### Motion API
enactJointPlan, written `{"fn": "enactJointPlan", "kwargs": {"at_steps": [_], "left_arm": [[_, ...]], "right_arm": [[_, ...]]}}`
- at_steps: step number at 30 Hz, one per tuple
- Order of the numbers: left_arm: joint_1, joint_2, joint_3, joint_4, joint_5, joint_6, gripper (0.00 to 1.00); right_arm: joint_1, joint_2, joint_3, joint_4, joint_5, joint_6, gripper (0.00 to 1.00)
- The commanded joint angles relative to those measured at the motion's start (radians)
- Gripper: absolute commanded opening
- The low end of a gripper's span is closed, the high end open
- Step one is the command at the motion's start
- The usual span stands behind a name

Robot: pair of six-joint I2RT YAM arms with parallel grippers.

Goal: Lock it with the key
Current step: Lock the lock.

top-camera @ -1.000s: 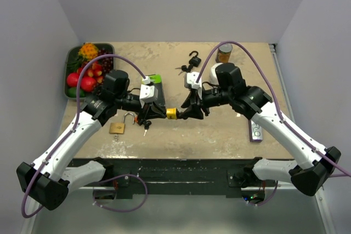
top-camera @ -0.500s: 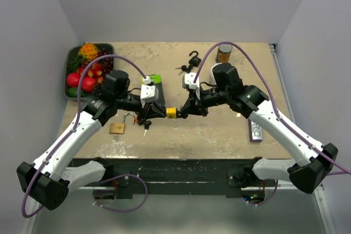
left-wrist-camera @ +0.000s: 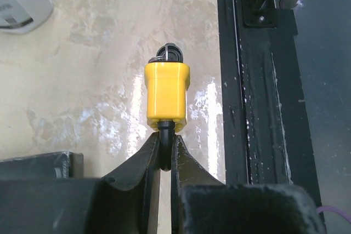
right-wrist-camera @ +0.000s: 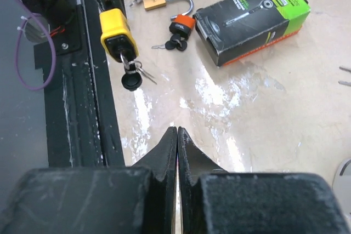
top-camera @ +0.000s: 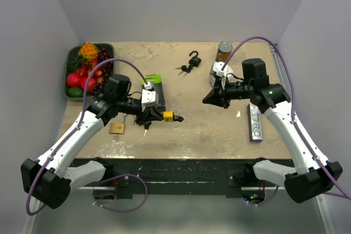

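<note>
A yellow padlock (top-camera: 168,116) is held well above the table's middle. My left gripper (top-camera: 157,114) is shut on its black shackle. In the left wrist view the lock body (left-wrist-camera: 167,98) sticks straight out from the gripper (left-wrist-camera: 164,147). A key (left-wrist-camera: 171,53) sits in its far end. The right wrist view shows the same padlock (right-wrist-camera: 115,31) with the black-headed key (right-wrist-camera: 131,80) and its ring dangling from the keyhole. My right gripper (top-camera: 206,101) is shut on nothing, well to the right of the lock; its tips (right-wrist-camera: 177,131) meet over bare table.
A brass padlock (top-camera: 117,128) and an orange padlock (right-wrist-camera: 181,26) with keys lie under the left arm. A green-and-black razor box (top-camera: 154,88) sits behind them. A fruit tray (top-camera: 108,46), a black padlock (top-camera: 194,58), a can (top-camera: 224,52) and a purple box (top-camera: 255,125) are also on the table.
My right gripper has shut and pulled away to the right, leaving the key in the yellow padlock. The left gripper keeps its hold and has dropped slightly.
</note>
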State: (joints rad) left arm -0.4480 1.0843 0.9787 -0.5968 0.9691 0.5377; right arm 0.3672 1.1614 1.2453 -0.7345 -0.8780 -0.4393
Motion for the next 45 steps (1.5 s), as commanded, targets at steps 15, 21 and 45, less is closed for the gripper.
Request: {"fn": "enactJointPlan", "kwargs": {"at_steps": [15, 21, 45], "left_arm": [[0.002, 0.029, 0.012, 0.078, 0.085, -0.018, 0.00], [-0.030, 0.031, 0.014, 0.106, 0.074, -0.054, 0.00], [-0.066, 0.022, 0.011, 0.177, 0.051, -0.140, 0.00]], "right_arm": [[0.097, -0.015, -0.066, 0.050, -0.024, -0.018, 0.58], [0.203, -0.014, -0.126, 0.259, 0.036, 0.116, 0.59], [0.309, 0.040, -0.129, 0.238, 0.126, 0.036, 0.45]]}}
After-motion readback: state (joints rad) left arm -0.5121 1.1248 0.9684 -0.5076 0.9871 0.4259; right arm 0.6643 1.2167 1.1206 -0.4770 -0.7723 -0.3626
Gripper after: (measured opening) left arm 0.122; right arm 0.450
